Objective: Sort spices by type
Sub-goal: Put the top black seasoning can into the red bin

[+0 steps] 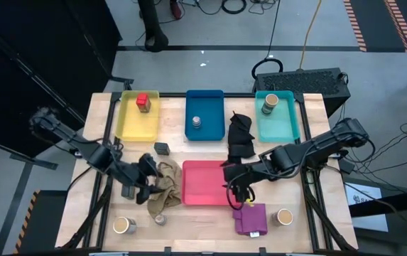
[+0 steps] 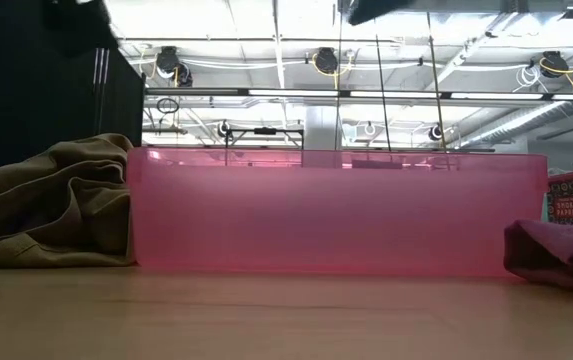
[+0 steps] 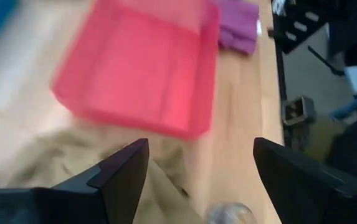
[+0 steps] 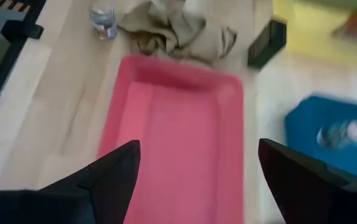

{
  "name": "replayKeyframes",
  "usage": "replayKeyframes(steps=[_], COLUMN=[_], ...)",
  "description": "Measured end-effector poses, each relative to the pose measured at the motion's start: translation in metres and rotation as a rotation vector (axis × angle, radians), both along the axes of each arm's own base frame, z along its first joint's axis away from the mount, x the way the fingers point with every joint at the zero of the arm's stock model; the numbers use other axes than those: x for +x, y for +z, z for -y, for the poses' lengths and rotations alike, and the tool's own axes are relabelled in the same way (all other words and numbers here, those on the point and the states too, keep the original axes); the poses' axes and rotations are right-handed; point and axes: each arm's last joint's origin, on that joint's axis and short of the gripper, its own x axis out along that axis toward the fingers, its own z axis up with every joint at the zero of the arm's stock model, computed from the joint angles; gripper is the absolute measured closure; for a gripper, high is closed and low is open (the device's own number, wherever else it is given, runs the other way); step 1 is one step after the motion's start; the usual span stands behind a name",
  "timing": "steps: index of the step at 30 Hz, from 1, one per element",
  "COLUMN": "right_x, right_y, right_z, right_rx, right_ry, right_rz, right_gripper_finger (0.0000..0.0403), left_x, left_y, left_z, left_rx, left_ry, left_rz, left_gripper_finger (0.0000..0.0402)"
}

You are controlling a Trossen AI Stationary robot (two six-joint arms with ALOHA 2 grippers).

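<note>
High view: left gripper [image 1: 144, 178] hangs with jaws wide and empty over the beige cloth [image 1: 166, 186]; a silver tin [image 1: 160, 219] lies just beyond, nearer this arm. Right gripper [image 1: 237, 186], jaws wide too, hovers at the empty pink tray [image 1: 204, 185] edge. Yellow tray [image 1: 138, 122] holds a red cube [image 1: 143, 102], blue tray [image 1: 204, 107] a silver tin [image 1: 197, 123], teal tray [image 1: 280, 122] a tan jar [image 1: 269, 104].
</note>
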Motion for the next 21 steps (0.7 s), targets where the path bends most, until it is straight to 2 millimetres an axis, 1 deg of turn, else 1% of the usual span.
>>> replayKeyframes(steps=[5,8,10,16,21], right_x=[0.007,0.011,0.012,0.015,0.01], right_y=[-0.001,-0.003,-0.004,-0.009,-0.011], right_z=[-0.003,-0.006,-0.007,-0.008,-0.005], right_rx=[-0.069,-0.062,-0.057,-0.095,-0.12], right_ry=[0.09,0.164,0.197,0.237,0.251], right_rz=[0.083,0.134,0.162,0.204,0.245], right_gripper_finger=[0.0093,0.0093,0.0093,0.0093,0.0093], left_x=[0.003,0.007,0.009,0.011,0.014], left_y=[-0.011,-0.01,-0.006,-0.005,-0.011], left_z=[0.013,0.019,0.023,0.039,0.05], left_rx=[-0.029,-0.025,-0.057,-0.132,-0.183], left_ry=[0.01,0.0,-0.016,-0.026,-0.037], left_rz=[-0.075,-0.095,-0.115,-0.211,-0.287], left_gripper_finger=[0.0107,0.0107,0.0107,0.0107,0.0107])
